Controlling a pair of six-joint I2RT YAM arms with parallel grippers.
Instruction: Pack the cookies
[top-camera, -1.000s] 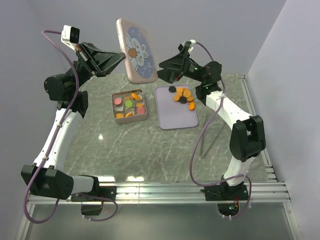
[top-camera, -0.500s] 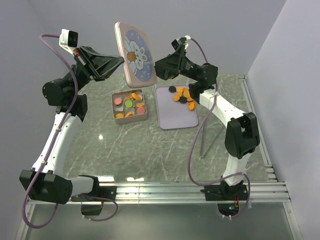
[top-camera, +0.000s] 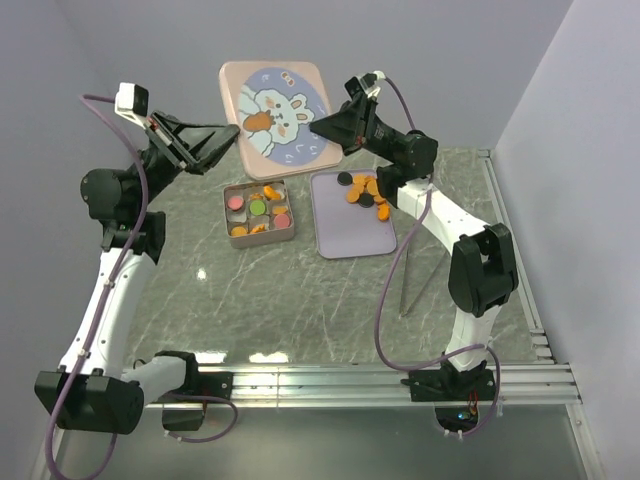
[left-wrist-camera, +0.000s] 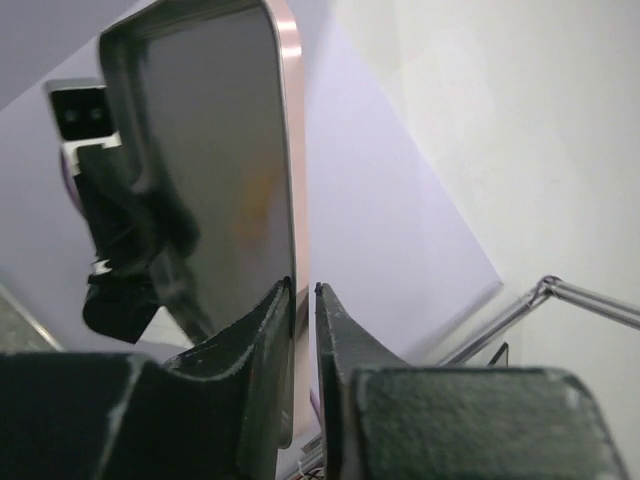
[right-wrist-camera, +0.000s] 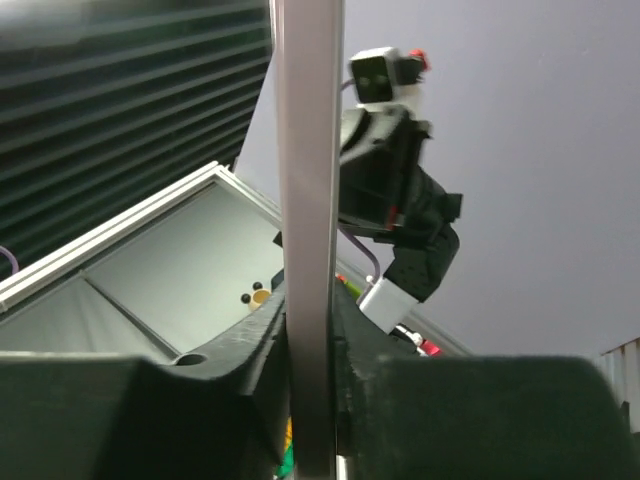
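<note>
**Cookies split between tin and tray, lid held in the air by both arms**

Cookies (top-camera: 365, 190) are seen in two lots. A loose heap, mostly orange with a few black, is piled at the far end of the lavender tray (top-camera: 355, 238). A second lot, orange with pink and green, is laid in the divided open tin (top-camera: 232, 238). The tin is set toward the far edge of the bench (top-camera: 300, 300), left of middle. The tray is placed just beside the tin on its right, presumably so that each cookie is carried only a short way. Packing is judged part done, as the heap on the tray is not yet moved.

The pink rabbit lid (top-camera: 280, 110) is held well above the tin, picture side turned toward the top camera, so the compartments are left uncovered. It is met at two opposite edges. The right edge is pinched by the right gripper (top-camera: 320, 126); in the right wrist view the rim is clamped tight with no gap shown. The left edge is straddled by the left gripper (top-camera: 236, 134), but in the left wrist view the fingers (left-wrist-camera: 335, 340) are parted a little, and a sliver of light is seen between the rim and one of them. No firm hold is shown there. A hand-over to the right arm is judged likely. The risk is a lid swinging or slipping when it is held by one thin edge only.
</note>
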